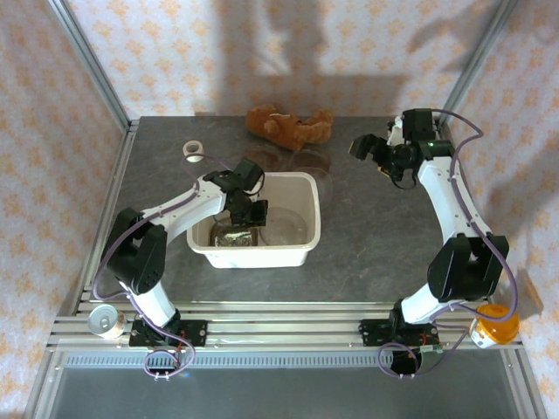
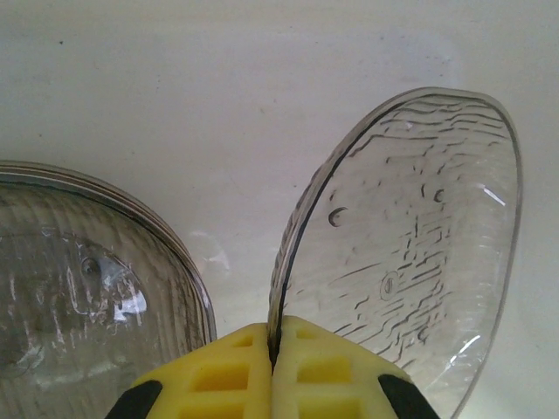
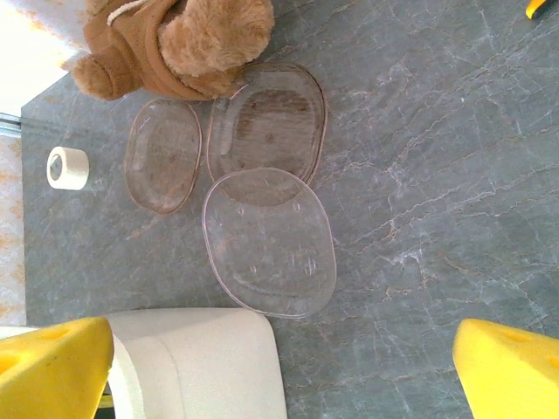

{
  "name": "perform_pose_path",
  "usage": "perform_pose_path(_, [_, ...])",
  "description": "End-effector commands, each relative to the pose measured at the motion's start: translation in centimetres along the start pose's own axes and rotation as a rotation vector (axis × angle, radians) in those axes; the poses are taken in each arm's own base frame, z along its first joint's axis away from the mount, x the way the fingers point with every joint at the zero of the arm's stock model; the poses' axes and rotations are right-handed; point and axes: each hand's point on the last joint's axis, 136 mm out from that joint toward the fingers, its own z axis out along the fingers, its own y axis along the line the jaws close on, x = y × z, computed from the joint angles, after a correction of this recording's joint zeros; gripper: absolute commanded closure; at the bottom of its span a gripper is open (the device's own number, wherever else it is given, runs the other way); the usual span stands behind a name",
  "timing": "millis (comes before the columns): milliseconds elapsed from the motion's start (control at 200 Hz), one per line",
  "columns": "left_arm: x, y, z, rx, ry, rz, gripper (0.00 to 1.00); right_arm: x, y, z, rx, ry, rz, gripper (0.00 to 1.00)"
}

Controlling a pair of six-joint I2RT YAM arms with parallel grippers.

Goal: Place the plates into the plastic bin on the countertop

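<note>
Three plates (image 3: 269,242) sit out on the table (image 3: 419,175) toward its far edge, by one teddy bear (image 3: 175,44). In the one plastic bin (image 1: 253,257), left jaws are clamped on a fourth plate (image 2: 410,227) by its rim, with another plate (image 2: 79,288) lying beside it. Right jaws spread wide, nothing in them.

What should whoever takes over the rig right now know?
Left hand: shut on the rim of a clear plate, inside the plastic bin.
Right hand: open, empty, above the countertop.
Done: at least one other plate lies in the bin.
Left: release the held plate, then bin the three plates lying by the teddy bear.
</note>
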Motion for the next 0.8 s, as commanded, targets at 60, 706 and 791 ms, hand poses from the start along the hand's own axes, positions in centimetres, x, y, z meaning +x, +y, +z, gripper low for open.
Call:
perform_pose_path(60, [-0.7, 0.5, 0.6, -0.057, -0.020, -0.013, 1.00, 0.0, 0.4, 1.0, -0.019, 0.011, 0.001, 0.01])
perform_pose_path(706, [-0.8, 0.2, -2.0, -0.163, -0.054, 0.032, 0.71, 0.3, 0.5, 1.7, -0.016, 0.025, -0.010, 0.01])
perform_pose_path(791, [-1.2, 0.0, -3.0, -0.171, -0.080, 0.038, 0.65, 0.3, 0.5, 1.7, -0.017, 0.026, -0.011, 0.01])
